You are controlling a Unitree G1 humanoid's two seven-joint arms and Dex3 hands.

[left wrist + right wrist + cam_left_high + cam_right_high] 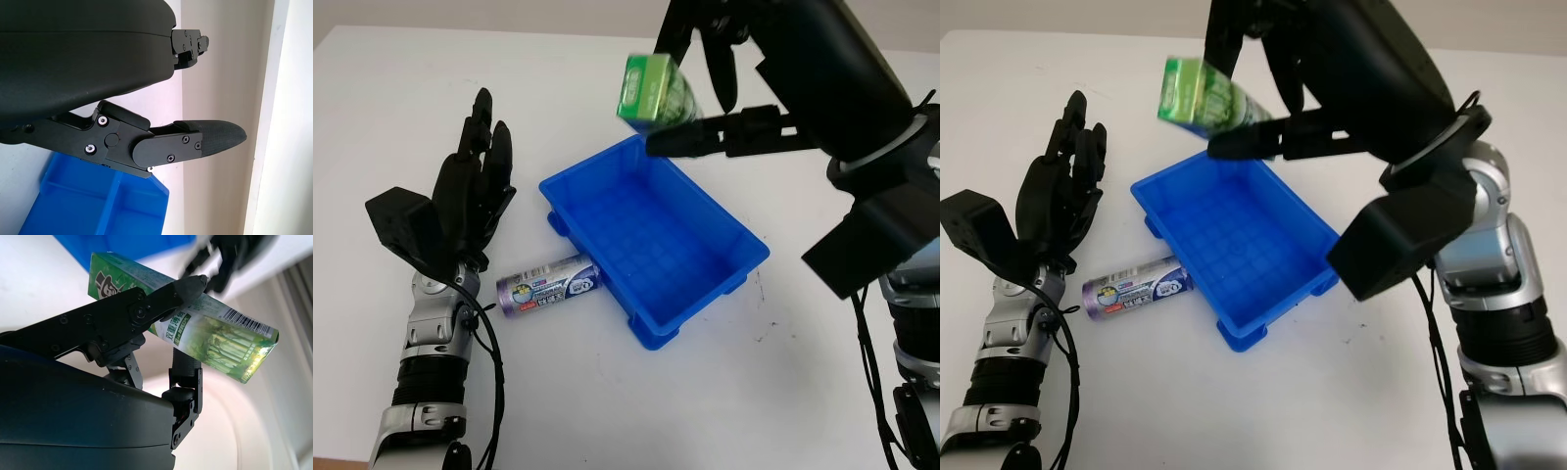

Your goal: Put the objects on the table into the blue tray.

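Note:
My right hand [677, 98] is shut on a green box [654, 90], holding it tilted in the air above the far corner of the blue tray [587, 162]. The box [215, 335] lies between the black fingers, its barcode end sticking out. The tray stands at an angle in the middle of the white table, with nothing inside it. A purple cylinder with a printed label [548, 284] lies on its side against the tray's left wall. My left hand [475, 186] is open, raised left of the tray. The left wrist view catches a part of the tray [98, 205].
The white table [705, 392] stretches bare in front of the tray and at its far left. A small dark mark [766, 294] sits on the table right of the tray. Black cables hang along both forearms.

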